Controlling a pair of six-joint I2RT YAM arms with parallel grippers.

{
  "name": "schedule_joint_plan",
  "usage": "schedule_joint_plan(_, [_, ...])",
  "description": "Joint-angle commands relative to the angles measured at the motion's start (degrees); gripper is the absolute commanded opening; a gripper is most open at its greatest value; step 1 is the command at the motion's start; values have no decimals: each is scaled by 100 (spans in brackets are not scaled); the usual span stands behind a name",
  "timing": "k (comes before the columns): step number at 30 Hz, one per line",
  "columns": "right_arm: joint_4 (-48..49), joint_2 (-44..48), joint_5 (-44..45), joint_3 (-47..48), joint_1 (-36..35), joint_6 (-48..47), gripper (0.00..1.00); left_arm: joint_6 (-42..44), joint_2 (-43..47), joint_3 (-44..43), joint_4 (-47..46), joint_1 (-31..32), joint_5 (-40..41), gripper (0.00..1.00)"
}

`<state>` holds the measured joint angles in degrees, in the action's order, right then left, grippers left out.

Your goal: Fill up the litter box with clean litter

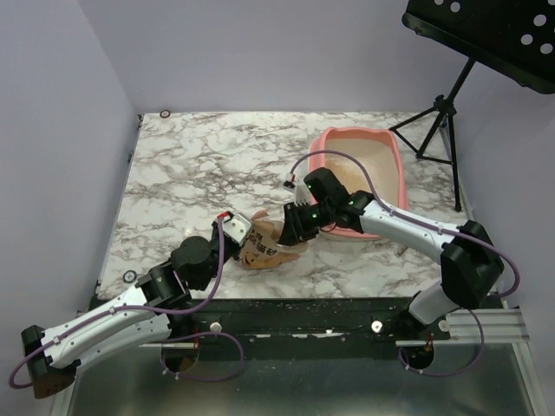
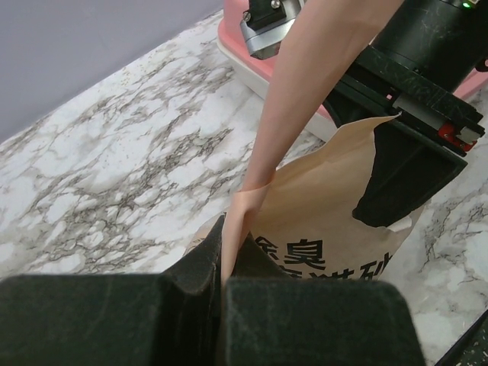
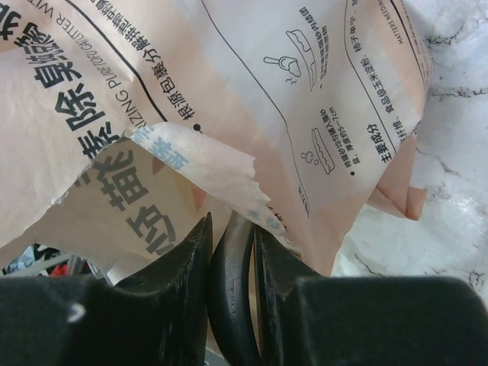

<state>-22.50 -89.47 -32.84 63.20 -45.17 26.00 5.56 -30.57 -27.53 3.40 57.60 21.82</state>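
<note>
The pink litter box (image 1: 325, 143) stands at the back right of the marble table, with beige litter (image 1: 368, 165) in it. Its rim also shows in the left wrist view (image 2: 242, 61). An orange-tan printed paper bag (image 1: 264, 251) lies near the table's front, between both grippers. My left gripper (image 1: 236, 232) is shut on the bag's upper edge (image 2: 263, 183), seen close up in the left wrist view (image 2: 223, 238). My right gripper (image 1: 292, 230) is at the bag's torn mouth (image 3: 206, 164). Its jaws (image 3: 229, 225) are shut on a dark curved handle (image 3: 229, 290), whose far end is hidden by the bag.
A black music stand (image 1: 494, 30) on a tripod (image 1: 438, 117) stands on the table's back right corner. Grey walls close the left and back. A small ring (image 1: 165, 113) lies at the back left corner. The table's front edge runs just in front of the bag.
</note>
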Motion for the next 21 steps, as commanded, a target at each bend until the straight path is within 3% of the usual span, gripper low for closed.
schedule_joint_plan(1, [992,456,-382,-404,-89,511,0,15,25,-288,-489,-12,41,0])
schedule_joint_plan(7, [1440,1106,-83,-852,-62,923,0,33,7,-279,-498,-12,59,0])
schedule_joint_plan(14, [2354,1529,-398,-1380,-62,1592,0,50,-2,-279,-516,-12,68,0])
schedule_joint_plan(21, [2654,1897,-443,-1714,-27,1856,0,94,42,-244,-560,-12,6,0])
